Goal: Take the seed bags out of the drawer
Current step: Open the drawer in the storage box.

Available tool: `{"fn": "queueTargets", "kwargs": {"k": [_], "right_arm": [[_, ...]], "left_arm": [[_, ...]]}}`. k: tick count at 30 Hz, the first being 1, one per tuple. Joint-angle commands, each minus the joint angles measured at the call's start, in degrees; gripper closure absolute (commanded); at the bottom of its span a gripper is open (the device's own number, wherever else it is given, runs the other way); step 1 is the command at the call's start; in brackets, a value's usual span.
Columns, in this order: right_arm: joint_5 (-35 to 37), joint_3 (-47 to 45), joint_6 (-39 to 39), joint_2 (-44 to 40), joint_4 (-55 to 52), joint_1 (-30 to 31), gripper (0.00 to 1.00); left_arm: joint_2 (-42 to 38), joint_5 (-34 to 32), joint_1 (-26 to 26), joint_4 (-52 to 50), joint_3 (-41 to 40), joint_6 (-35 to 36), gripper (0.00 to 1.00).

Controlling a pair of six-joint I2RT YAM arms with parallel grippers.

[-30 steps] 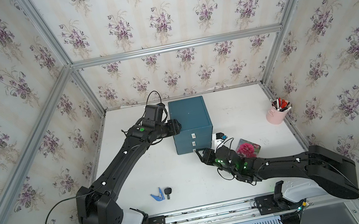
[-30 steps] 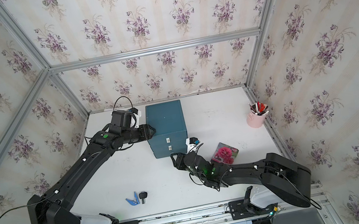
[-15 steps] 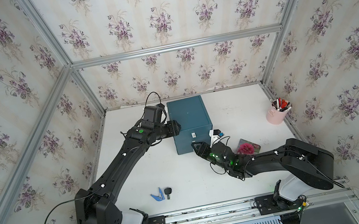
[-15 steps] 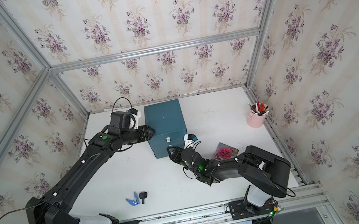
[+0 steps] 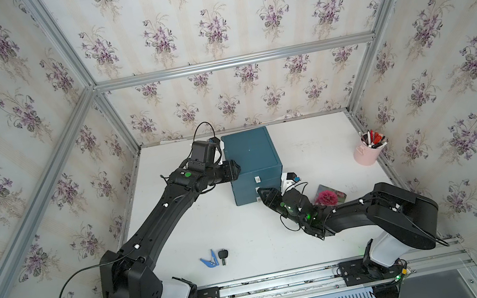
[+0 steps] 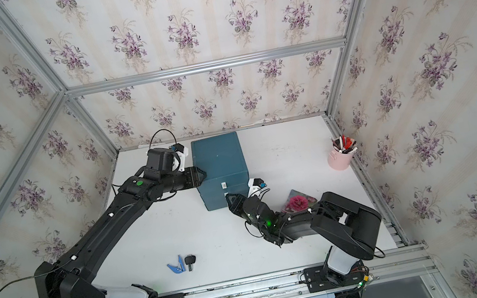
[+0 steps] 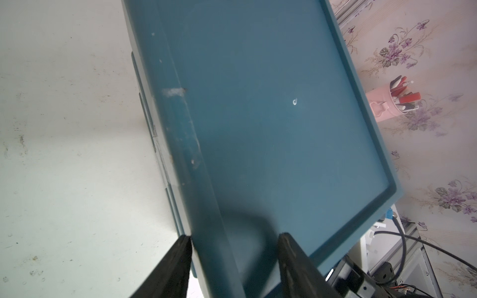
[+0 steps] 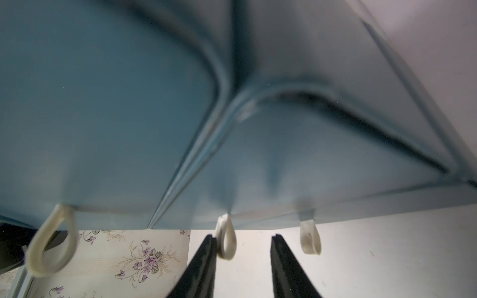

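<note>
Right gripper [image 8: 242, 238] stands parted at the drawer unit's [image 5: 252, 157] front, with the middle white pull loop [image 8: 226, 237] of 3 between its fingers, touching 1 of them but not clamped. Left gripper [image 7: 235, 237] is spread too, astride the unit's top rim. Drawer insides are hidden and the fronts are blurred. Only 1 seed bag [image 5: 329, 196], the magenta bloom, shows, flat on the table [image 5: 244, 228] near the unit, its near edge covered by the right arm. Pink pen cup [image 5: 367, 152], blue clip [image 5: 208, 259] and black key [image 5: 223, 254] sit well clear.

No readable text, no legible labels or numbers — none
</note>
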Motion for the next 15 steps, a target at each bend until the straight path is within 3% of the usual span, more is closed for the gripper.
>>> {"fn": "queueTargets", "kwargs": {"k": [1,6,15], "right_arm": [[-1.8,0.4,-1.9,0.1,3.9,-0.3,0.63],[-4.2,1.2,-3.4,0.7,4.4,-0.4,0.69],[-8.0,1.5,-2.6,2.3,5.1,-0.4,0.67]], "left_arm": [[0.5,-1.2,0.0,-4.1,-0.5,1.6,0.43],[0.7,-0.9,0.0,-4.0,-0.8,2.1,0.44],[0.8,0.7,0.0,-3.5,-1.2,2.2,0.44]]}}
